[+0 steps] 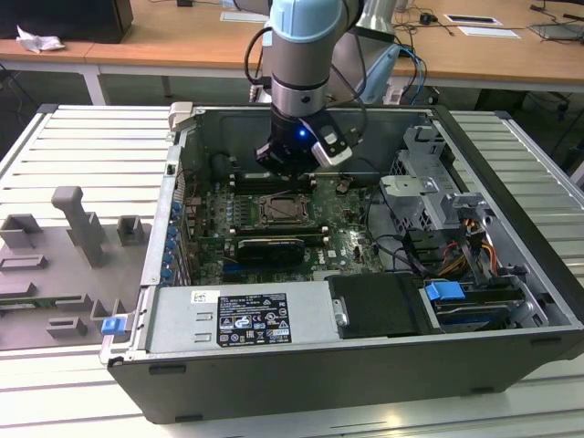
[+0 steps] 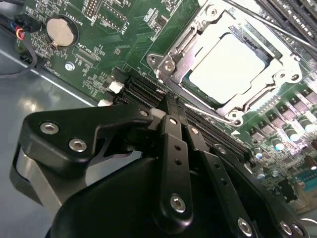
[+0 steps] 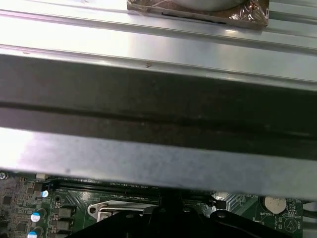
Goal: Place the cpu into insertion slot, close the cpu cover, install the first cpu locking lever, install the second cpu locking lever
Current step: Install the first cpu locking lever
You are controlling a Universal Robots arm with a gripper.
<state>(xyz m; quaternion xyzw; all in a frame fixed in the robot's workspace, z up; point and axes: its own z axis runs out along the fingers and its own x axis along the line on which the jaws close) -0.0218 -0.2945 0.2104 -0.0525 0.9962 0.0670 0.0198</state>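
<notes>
One arm is hanging over an open computer case (image 1: 511, 155) that is lying on its side on the slatted grey worktop (image 1: 82, 146), so the motherboard (image 1: 347, 224) is facing up and the claw (image 1: 294, 157) is able to reach it from above. In the exterior view the insertion slot (image 1: 281, 210) is sitting at about six o'clock from the claw, close below it, and the long black expansion card (image 1: 269, 248) is lying further along that same six o'clock line.

In the second wrist view the cpu (image 2: 225, 67) is already resting inside the insertion slot, its pale face showing upward. The cpu cover (image 2: 171, 62) is looking as if it is lying flat around the chip, framing it through the cut-out, which would be pinning the chip in place. Two thin wire levers are showing beside the socket, one (image 2: 277, 25) running along its far side and one (image 2: 210, 115) along the near side; whether either is being held under its catch, I cannot tell.

The claw (image 2: 171, 105) is appearing with its fingers drawn together and nothing between them, the tips hovering just beside the near lever, over the black memory slots (image 2: 143, 89). Being pressed together, the fingers are making one narrow point, which I judge is suiting pushing a wire better than gripping
</notes>
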